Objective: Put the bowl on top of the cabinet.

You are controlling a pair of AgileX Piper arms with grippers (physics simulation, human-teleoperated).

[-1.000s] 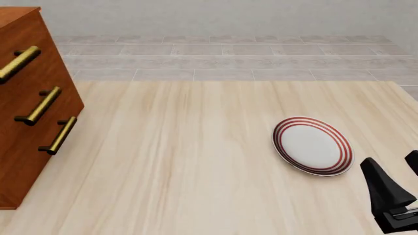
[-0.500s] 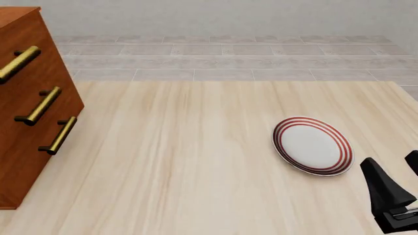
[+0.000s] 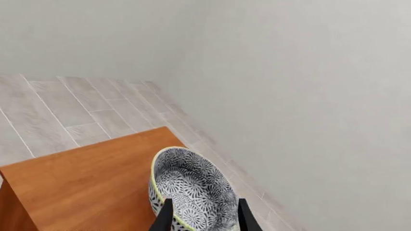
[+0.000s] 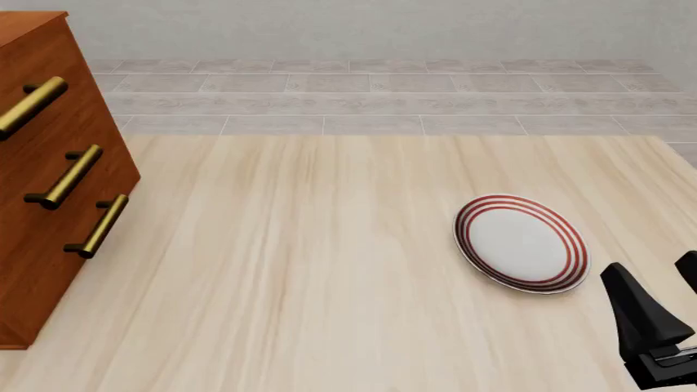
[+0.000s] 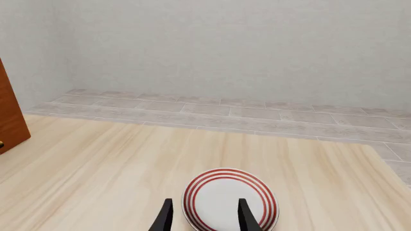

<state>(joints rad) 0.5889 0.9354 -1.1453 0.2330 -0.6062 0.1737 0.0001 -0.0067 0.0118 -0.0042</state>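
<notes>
In the left wrist view the bowl (image 3: pixel 189 187), white with a dense black pattern and a thin yellow rim, rests on the reddish-brown top of the cabinet (image 3: pixel 90 187), close to its far edge. My left gripper (image 3: pixel 205 206) is open, with the bowl's near wall between its spread fingers. The front view shows only the cabinet's drawer front (image 4: pixel 44 180) with brass bar handles at the left edge; the bowl and left arm are out of that view. My right gripper (image 4: pixel 651 268) stands open and empty at the table's front right, also seen in its own wrist view (image 5: pixel 205 203).
A flat white plate with red rings (image 4: pixel 521 242) lies on the wooden table (image 4: pixel 316 269) just ahead of the right gripper, and shows between its fingers as the plate (image 5: pixel 230 199). Grey tiled floor and a pale wall lie beyond the table.
</notes>
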